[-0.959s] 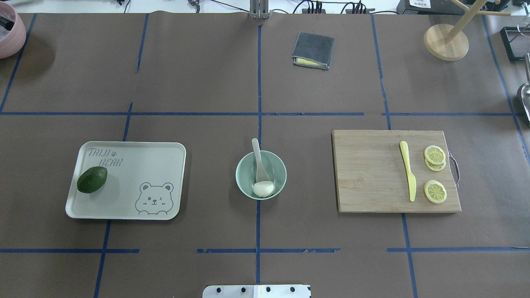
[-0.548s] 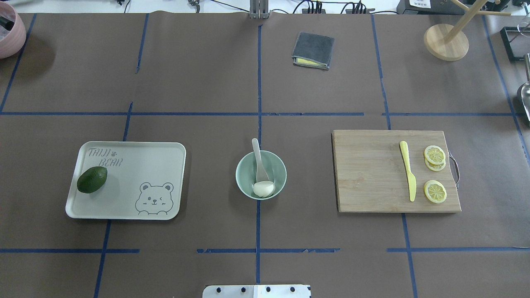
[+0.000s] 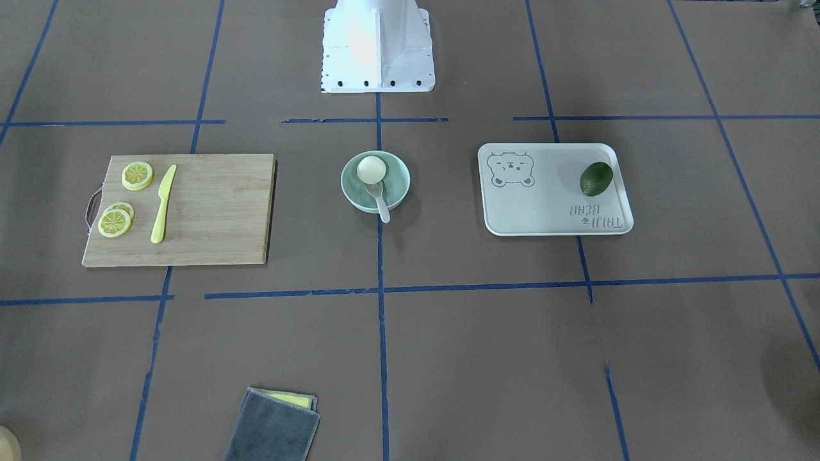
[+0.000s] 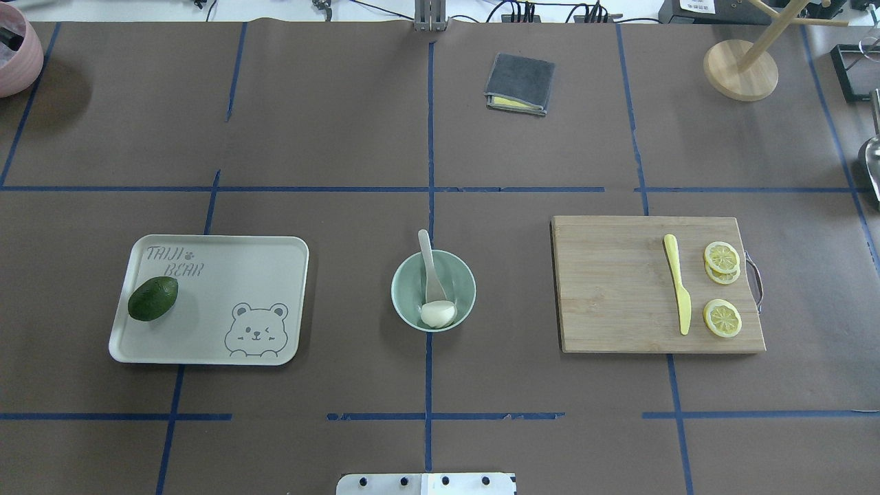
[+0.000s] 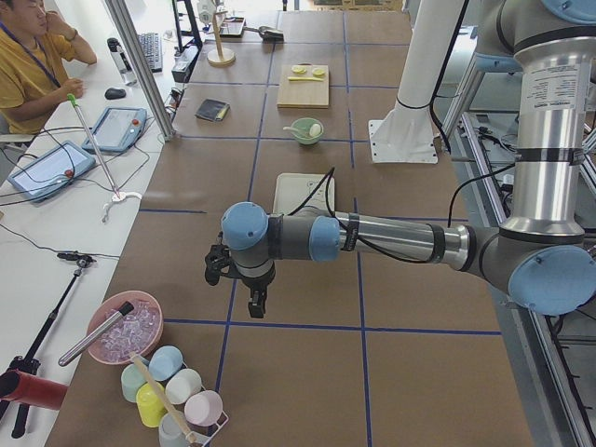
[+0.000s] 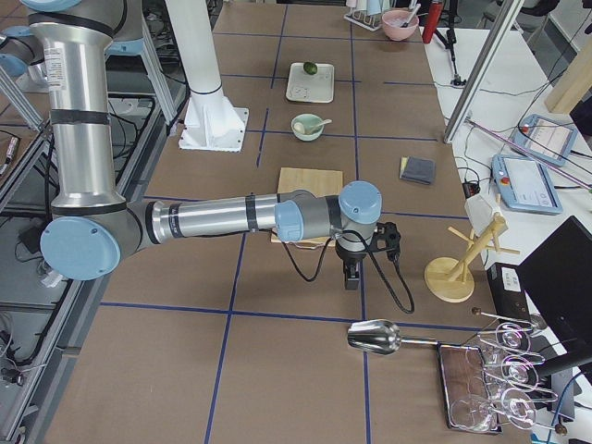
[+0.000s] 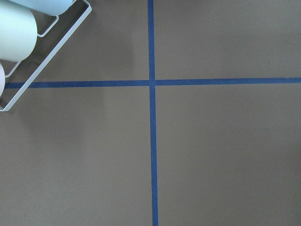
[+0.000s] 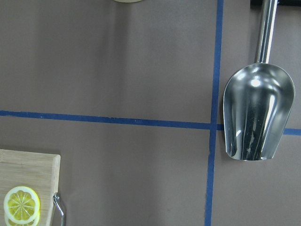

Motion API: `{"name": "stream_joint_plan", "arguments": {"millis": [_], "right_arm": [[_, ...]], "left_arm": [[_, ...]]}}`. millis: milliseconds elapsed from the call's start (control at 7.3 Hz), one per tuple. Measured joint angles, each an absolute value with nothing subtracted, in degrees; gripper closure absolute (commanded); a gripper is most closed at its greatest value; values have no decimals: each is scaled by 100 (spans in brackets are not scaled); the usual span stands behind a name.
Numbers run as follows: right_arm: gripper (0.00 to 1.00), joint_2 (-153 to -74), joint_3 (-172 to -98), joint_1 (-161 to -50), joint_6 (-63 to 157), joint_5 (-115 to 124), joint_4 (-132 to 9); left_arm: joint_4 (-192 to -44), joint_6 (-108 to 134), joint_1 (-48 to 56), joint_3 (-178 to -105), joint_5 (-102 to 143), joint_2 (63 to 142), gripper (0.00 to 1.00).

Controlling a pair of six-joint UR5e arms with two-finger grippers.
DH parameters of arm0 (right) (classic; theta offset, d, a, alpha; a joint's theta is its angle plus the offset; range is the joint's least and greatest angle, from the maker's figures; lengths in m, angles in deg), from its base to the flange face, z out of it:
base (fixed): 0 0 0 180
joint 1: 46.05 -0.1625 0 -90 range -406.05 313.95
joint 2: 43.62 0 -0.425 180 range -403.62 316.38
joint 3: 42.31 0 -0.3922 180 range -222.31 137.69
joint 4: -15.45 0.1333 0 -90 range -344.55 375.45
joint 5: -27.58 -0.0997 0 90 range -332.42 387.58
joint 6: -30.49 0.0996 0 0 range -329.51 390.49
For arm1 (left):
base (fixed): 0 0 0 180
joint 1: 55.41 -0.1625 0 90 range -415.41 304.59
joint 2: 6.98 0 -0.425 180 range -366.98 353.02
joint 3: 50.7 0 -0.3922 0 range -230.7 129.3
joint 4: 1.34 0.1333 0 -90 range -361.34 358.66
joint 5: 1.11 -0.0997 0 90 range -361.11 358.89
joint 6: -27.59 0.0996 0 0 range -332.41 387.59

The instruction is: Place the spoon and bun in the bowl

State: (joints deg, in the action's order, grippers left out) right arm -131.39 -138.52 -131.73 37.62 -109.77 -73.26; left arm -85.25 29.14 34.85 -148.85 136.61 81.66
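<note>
The mint-green bowl (image 4: 400,283) stands at the table's middle; it also shows in the front view (image 3: 350,189). The white bun (image 4: 438,315) lies inside it at the near side. The off-white spoon (image 4: 427,258) rests in the bowl with its scoop by the bun and its handle over the far rim (image 3: 383,209). Both grippers are far from the bowl. The left gripper (image 5: 254,301) hangs over the table's left end, the right gripper (image 6: 351,277) over the right end. They show only in the side views, so I cannot tell whether they are open or shut.
A bear-printed tray (image 4: 227,275) with an avocado (image 4: 152,298) lies left of the bowl. A cutting board (image 4: 612,289) with a yellow knife (image 4: 677,283) and lemon slices (image 4: 722,318) lies right. A grey cloth (image 4: 520,82), a metal scoop (image 8: 256,113) and a cup rack (image 7: 28,52) stand further off.
</note>
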Motion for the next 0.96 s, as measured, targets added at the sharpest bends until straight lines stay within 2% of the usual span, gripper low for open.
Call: {"name": "stream_joint_plan", "arguments": {"millis": [959], "right_arm": [[0, -13130, -13383, -13339, 2182, -10929, -7536]], "left_arm": [[-8843, 2908, 3485, -14802, 13650, 8156, 0]]}}
